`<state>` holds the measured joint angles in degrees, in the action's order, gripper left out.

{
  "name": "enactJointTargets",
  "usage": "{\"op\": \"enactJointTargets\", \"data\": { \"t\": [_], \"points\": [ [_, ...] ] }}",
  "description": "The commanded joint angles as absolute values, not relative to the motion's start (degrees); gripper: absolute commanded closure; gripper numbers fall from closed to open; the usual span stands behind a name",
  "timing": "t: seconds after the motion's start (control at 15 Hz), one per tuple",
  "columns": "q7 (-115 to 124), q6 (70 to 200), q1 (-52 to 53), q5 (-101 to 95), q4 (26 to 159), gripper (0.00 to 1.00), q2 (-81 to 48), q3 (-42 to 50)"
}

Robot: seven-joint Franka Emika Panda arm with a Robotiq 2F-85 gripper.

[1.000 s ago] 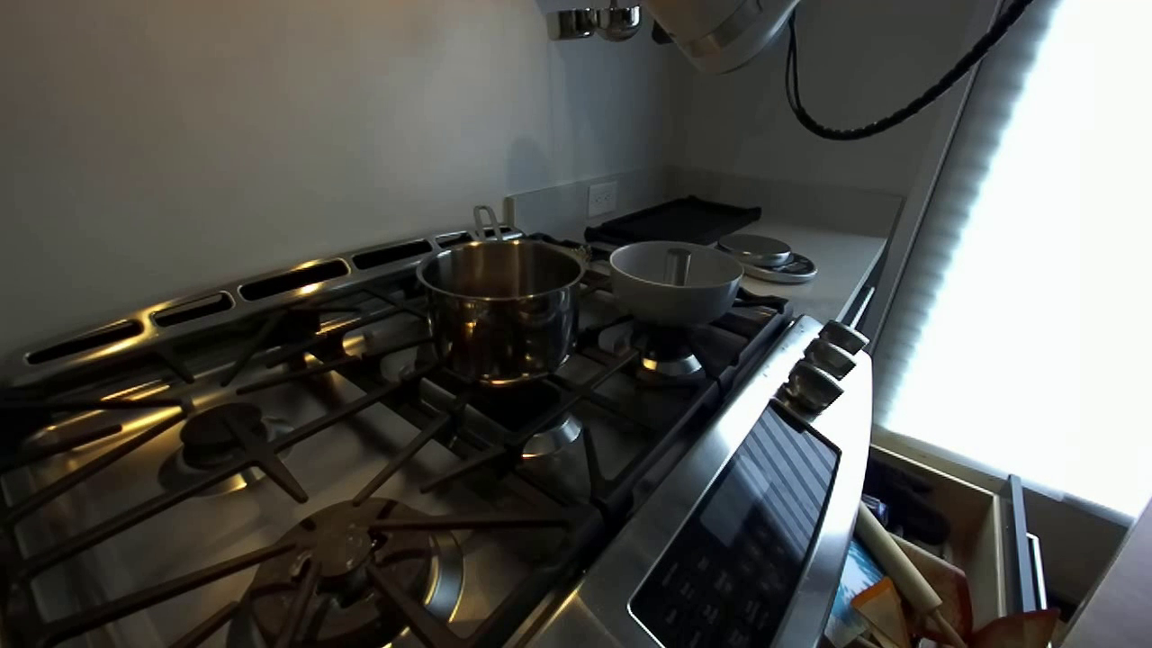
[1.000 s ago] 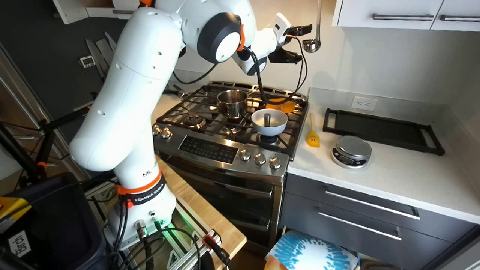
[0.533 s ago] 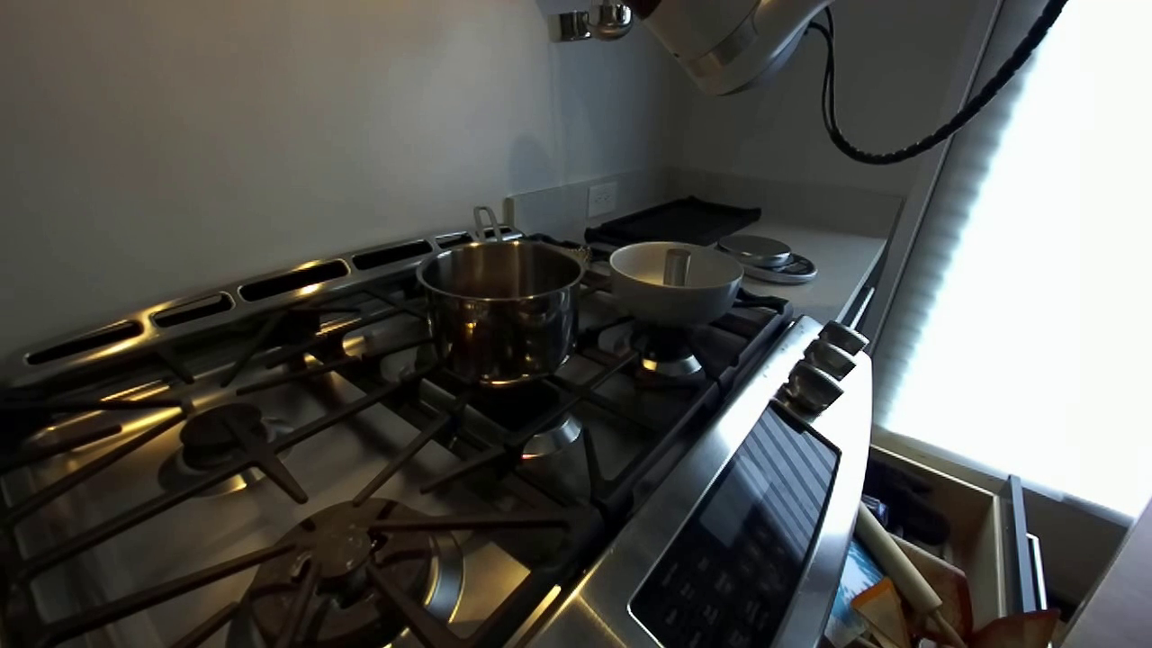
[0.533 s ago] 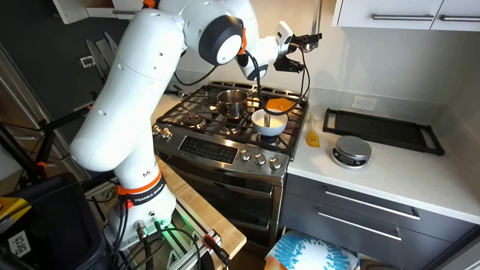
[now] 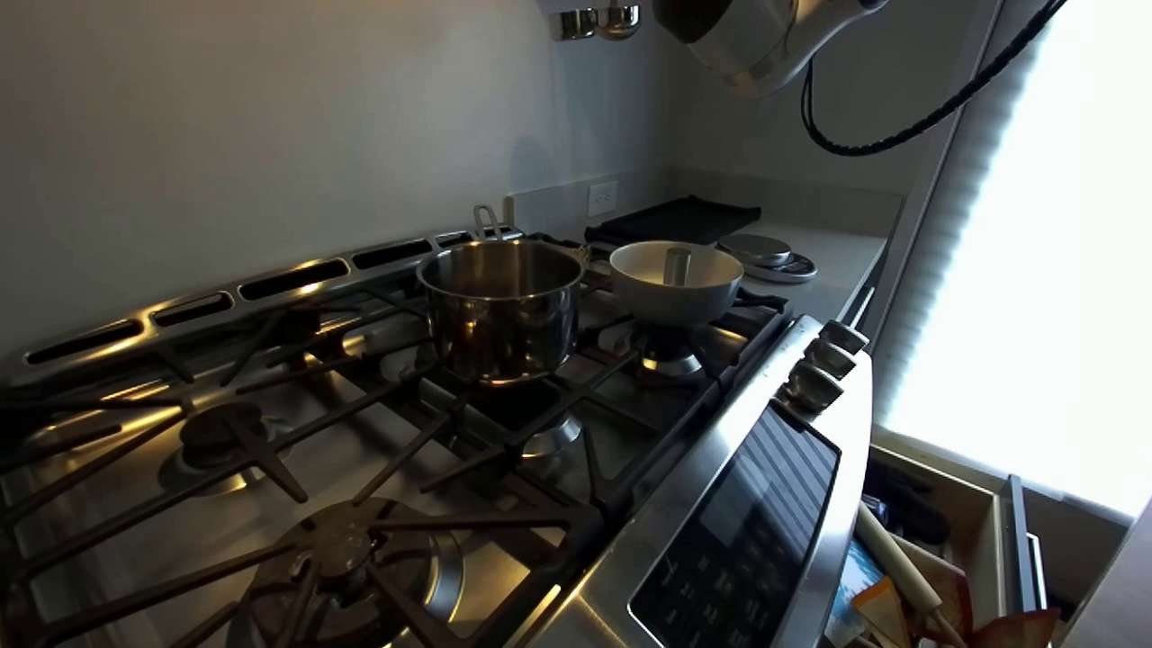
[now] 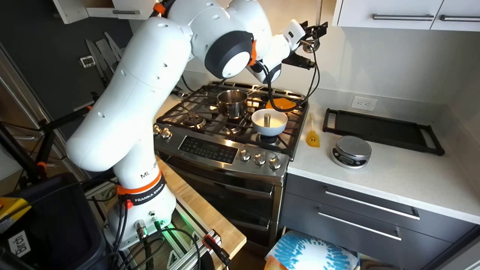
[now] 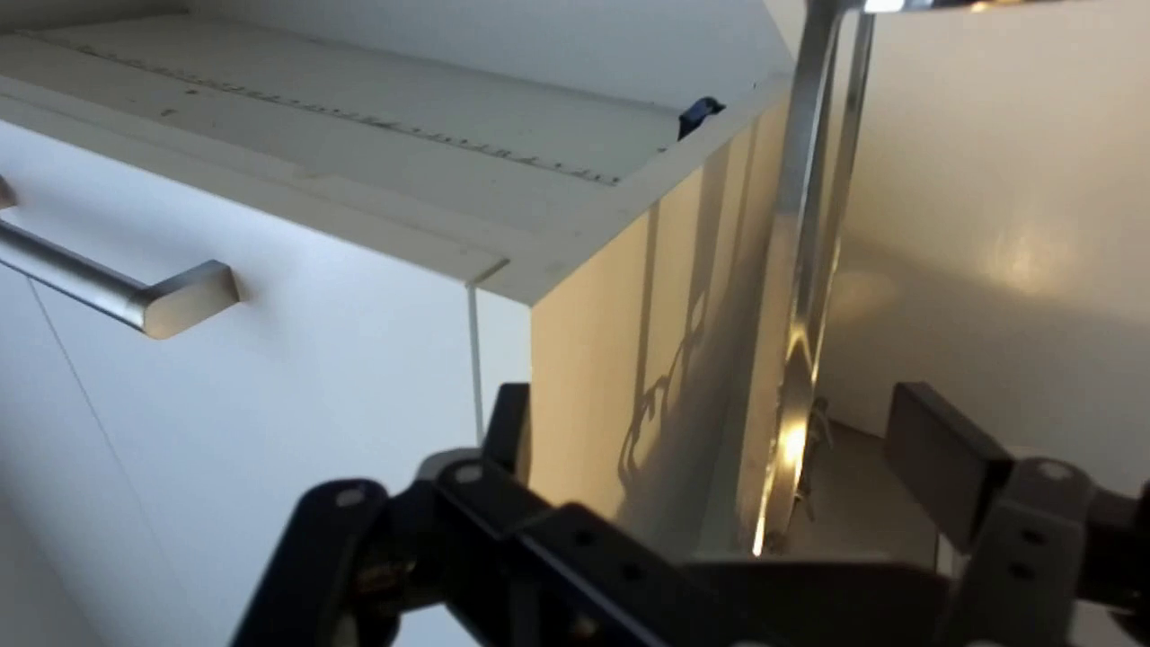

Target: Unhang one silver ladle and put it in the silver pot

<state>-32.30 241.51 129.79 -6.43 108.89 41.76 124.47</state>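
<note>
Arm [image 6: 232, 41]: in an exterior view it has shifted toward the picture's right over the last half second, bringing the claw [image 6: 315, 29] along and slightly higher.
Ladle [image 6: 311, 46]: its shiny scoop hangs just below the claw; part of the long handle shows above, and the claw hides the stretch between. Whether the two touch cannot be told from there.
Pot [image 6: 232, 107]: upright on the stove [image 6: 217, 170], well below the claw and off to the picture's left.
Pale bowl [image 6: 270, 126]: also on the stove, below the claw and nearer to it than the pot, a short metal tube [image 6: 267, 120] standing in its middle.
Spatula [image 6: 312, 138]: yellow, lying on the table [image 6: 405, 180], almost straight under the claw in the picture.
Scale [image 6: 351, 146] and tray [image 6: 382, 129]: near each other on the table, below the claw and toward the picture's right.
Scoops [image 5: 618, 22]: in an exterior view two hang just beside each other, near the arm's end.
Fingers [image 7: 948, 467]: in the wrist view they stand wide apart, one on each side of the claw.
Shiny handle [image 7: 809, 270]: slightly tilted, its lower part seen between the fingers and apart from both; how deep it sits cannot be told.
Cabinet [image 7: 332, 341]: white, beyond the claw, toward the picture's left, a metal pull [image 7: 175, 301] on its front.
</note>
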Motion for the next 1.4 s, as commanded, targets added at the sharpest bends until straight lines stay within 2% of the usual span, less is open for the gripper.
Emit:
{"op": "enactJointTargets", "data": {
  "t": [0.0,0.07,0.13,0.2,0.27,0.53,0.6,0.67,0.73,0.8,0.93,1.0,1.27,1.33],
  "points": [
    [-27.0,242.9,128.1,-12.7,105.0,0.0,47.4,122.7],
    [-25.8,242.9,127.9,-13.8,104.6,0.02,48.2,122.4],
    [-24.6,242.8,127.7,-14.9,104.5,0.26,49.1,122.0],
    [-23.7,242.8,127.8,-15.7,104.4,0.26,50.0,121.8],
    [-22.9,242.8,127.8,-16.8,104.6,0.32,50.7,121.5],
    [-20.5,241.5,128.2,-20.8,103.8,0.65,54.0,120.5],
    [-20.1,241.3,128.3,-21.5,103.6,0.67,54.5,120.3],
    [-20.0,240.9,128.2,-22.0,103.6,0.49,54.6,120.1],
    [-20.1,240.6,128.3,-22.4,103.7,0.38,54.8,120.0],
    [-20.4,240.2,128.3,-22.6,103.6,0.34,55.1,119.9],
    [-20.8,240.0,128.3,-22.3,103.5,0.34,55.4,119.9],
    [-20.6,239.9,128.1,-22.5,103.2,0.39,55.7,119.9],
    [-20.3,238.2,127.8,-23.5,101.8,0.71,56.4,120.1],
    [-20.2,237.5,127.8,-24.0,101.1,0.76,56.7,120.1]
  ]
}}
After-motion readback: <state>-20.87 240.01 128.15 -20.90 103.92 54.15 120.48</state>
